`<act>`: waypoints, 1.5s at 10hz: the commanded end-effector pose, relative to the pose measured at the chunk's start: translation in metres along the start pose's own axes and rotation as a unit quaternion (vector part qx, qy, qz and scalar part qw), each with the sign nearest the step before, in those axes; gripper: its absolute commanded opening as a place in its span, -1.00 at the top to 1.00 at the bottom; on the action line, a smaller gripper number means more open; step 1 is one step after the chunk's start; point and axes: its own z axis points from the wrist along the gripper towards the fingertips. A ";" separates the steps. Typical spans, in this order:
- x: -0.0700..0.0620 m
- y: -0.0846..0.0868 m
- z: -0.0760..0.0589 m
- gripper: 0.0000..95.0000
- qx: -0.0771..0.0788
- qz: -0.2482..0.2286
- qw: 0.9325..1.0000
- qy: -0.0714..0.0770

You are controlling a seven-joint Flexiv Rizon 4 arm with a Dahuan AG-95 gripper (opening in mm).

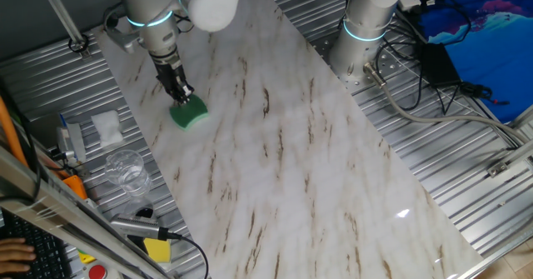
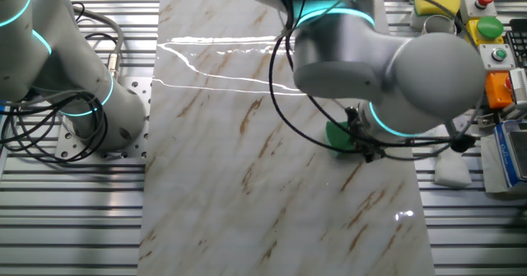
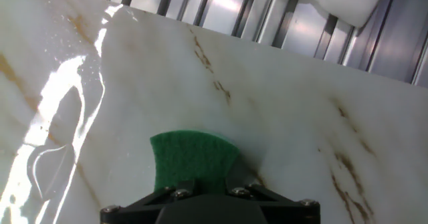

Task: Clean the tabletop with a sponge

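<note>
The tabletop [image 1: 283, 146] is a long white marble-look slab with brown veins. The green sponge [image 1: 189, 112] lies flat on it near its far left edge. My gripper [image 1: 179, 92] is shut on the sponge from above and presses it on the slab. In the other fixed view the sponge [image 2: 337, 136] shows partly under the arm, near the slab's right edge [image 2: 247, 144]. In the hand view the sponge [image 3: 190, 158] sticks out ahead of the black fingers [image 3: 180, 187] on the marble [image 3: 281, 110].
Ribbed grey metal [image 1: 433, 146] surrounds the slab. A white folded cloth [image 1: 107, 127], a clear glass [image 1: 125, 169] and a yellow block [image 1: 156, 250] lie left of the slab. A second arm's base [image 1: 362, 29] stands at the far right edge, with cables.
</note>
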 end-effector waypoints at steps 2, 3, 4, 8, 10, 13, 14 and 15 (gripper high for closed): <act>-0.004 0.015 0.005 1.00 0.008 0.017 1.000 -0.001; -0.005 0.020 0.007 1.00 0.011 0.023 1.000 -0.001; -0.006 0.024 0.007 1.00 0.011 0.028 1.000 -0.001; -0.006 0.033 0.010 1.00 0.015 0.034 0.999 0.001; -0.005 0.033 0.010 1.00 0.016 0.032 0.999 0.002; -0.005 0.033 0.010 1.00 0.015 0.026 1.000 0.005; -0.005 0.033 0.010 1.00 0.015 0.019 1.000 0.005; -0.005 0.033 0.010 1.00 0.014 0.007 1.000 0.006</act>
